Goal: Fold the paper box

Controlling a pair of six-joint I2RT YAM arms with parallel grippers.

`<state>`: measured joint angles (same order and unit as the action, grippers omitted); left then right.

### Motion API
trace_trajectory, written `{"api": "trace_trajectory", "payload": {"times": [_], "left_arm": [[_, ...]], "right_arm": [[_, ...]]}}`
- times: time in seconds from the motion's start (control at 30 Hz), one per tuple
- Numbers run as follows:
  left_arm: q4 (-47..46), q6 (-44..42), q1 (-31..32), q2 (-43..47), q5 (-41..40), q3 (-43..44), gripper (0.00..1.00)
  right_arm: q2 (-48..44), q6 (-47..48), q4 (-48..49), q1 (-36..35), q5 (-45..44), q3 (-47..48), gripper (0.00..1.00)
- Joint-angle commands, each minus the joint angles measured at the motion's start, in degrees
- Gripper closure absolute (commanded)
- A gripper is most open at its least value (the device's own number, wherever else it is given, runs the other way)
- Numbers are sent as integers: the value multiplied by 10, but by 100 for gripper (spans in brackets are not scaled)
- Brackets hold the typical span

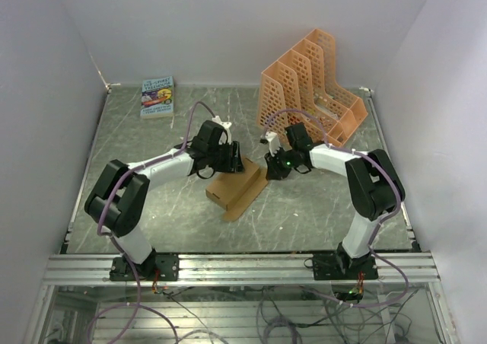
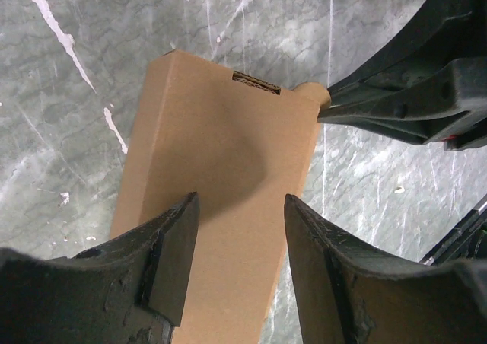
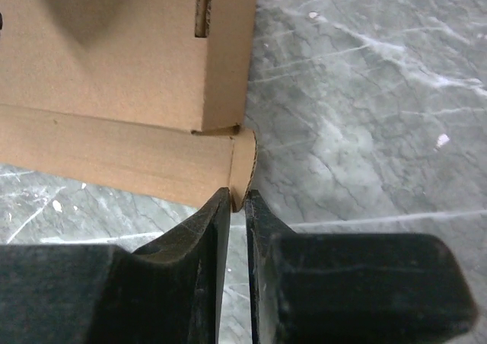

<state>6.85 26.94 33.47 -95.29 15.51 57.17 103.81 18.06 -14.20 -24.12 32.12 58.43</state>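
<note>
Closest to me are the black fingers of my left pincer. They are spread wide and hang over the top of the box, one near each long side. I cannot tell if they touch it.

The box lies on the table, right between my two pincers. Its body looks folded up already. One long flap lies flat on the table beside the box, on my right arm's side.

At the end of that flap is a small round tab. My right pincer is pressed almost together and has its tips around the tab's corner, but is not gripping it. Close by, in the top of the box, is a thin slot.

An orange rack stands behind the box on the right. A little book lies well behind the box on the left.

I think the step in hand is closing this last flap. Next I would need to lift the tab, bend the flap up along its crease, and steer the tab into the slot. My left pincer should press down on the box so it does not slide. I would pull gently, as the card looks thin.
</note>
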Motion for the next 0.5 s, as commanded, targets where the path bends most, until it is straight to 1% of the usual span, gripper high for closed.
{"api": "trace_trajectory", "payload": {"times": [0.0,0.23,0.47], "left_arm": [[10,-15,1,-20,5,1,40],[27,-25,1,-30,0,4,40],[32,-28,1,-33,4,9,40]], "right_arm": [[-25,4,11,25,40,-23,85],[-64,2,50,30,60,-55,83],[-46,-6,54,30,58,-48,82]]}}
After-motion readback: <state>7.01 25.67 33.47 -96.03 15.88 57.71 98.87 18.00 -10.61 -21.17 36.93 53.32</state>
